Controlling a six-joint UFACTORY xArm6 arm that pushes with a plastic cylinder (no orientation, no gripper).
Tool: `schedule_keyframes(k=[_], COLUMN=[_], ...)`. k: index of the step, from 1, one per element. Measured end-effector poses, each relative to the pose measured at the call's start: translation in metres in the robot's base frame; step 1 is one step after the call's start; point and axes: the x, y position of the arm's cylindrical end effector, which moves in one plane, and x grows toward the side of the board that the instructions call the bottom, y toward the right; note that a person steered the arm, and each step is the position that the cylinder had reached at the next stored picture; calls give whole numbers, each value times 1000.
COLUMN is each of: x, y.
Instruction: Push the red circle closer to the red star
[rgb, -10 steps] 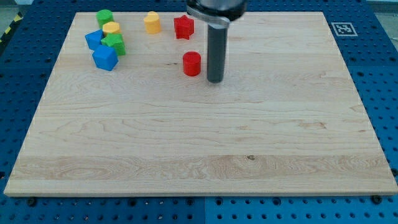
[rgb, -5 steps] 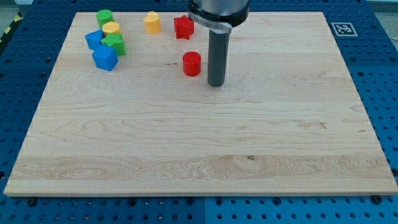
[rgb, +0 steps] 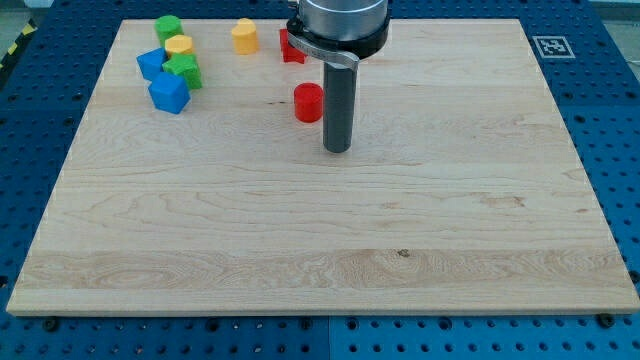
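**Rod tip sits below and right of the red circle**

The near part of the wooden counter (rgb: 320, 270) carries nothing but its grain. Farther up, the arm's tip (rgb: 337, 150) rests on the wood, just to the view's right of the red circle (rgb: 308, 103) and a little nearer the view's bottom; a narrow gap seems to separate the two. There is no pincer on this arm, only the straight dark rod (rgb: 338, 105), so nothing opens or closes.

Beyond the circle, the red star (rgb: 289, 46) lies near the top edge, partly hidden behind the arm's grey housing (rgb: 337, 22). A yellow block (rgb: 244, 36) stands just to the star's left.

At the top left corner a cluster sits close together: a blue cube (rgb: 168, 93) nearest, then a green block (rgb: 185, 70), a second blue block (rgb: 151, 64), a yellow block (rgb: 179, 45) and a green block (rgb: 167, 27) farthest. A printed marker (rgb: 549, 46) is at the top right corner.
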Motion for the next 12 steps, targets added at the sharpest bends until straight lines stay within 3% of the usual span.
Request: schedule_keyframes(k=[3,7,10,12], x=[-14,-112,-118,-118], y=[-31,-29,-31,-69])
